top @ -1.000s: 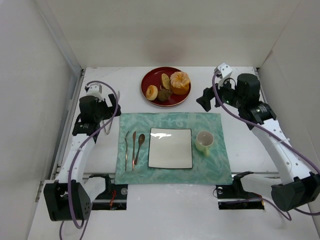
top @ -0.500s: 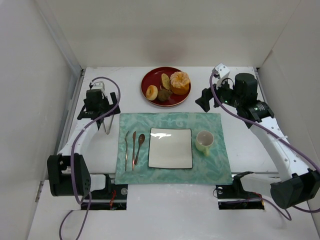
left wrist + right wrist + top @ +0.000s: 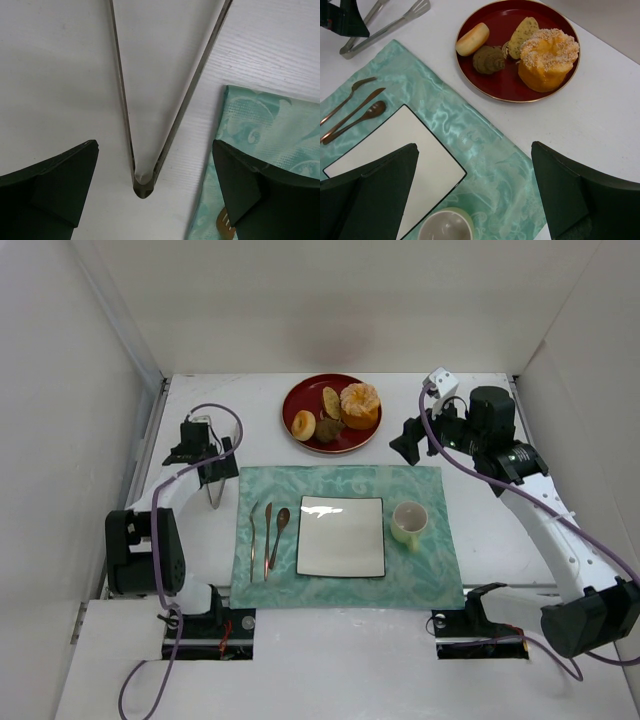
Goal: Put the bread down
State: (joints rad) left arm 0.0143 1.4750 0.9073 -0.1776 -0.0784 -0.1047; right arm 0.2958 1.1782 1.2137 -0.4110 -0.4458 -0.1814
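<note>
Left end effector (image 3: 155, 145) has swung over the tongs (image 3: 142, 182), jaws wide apart, empty.

The left arm (image 3: 165, 502) reaches forward from its base along the left side, folded low, with its wrist bent so that the left claw (image 3: 210, 472) points down at a slant. In the left wrist view its two dark fingers (image 3: 55, 185) stand wide apart, one at either edge of the picture. The right arm (image 3: 545, 520) stretches forward from its base on the right, its wrist turned inward so that the right claw (image 3: 405, 443) faces left and downward, held high, its own fingers likewise spread wide.
</note>
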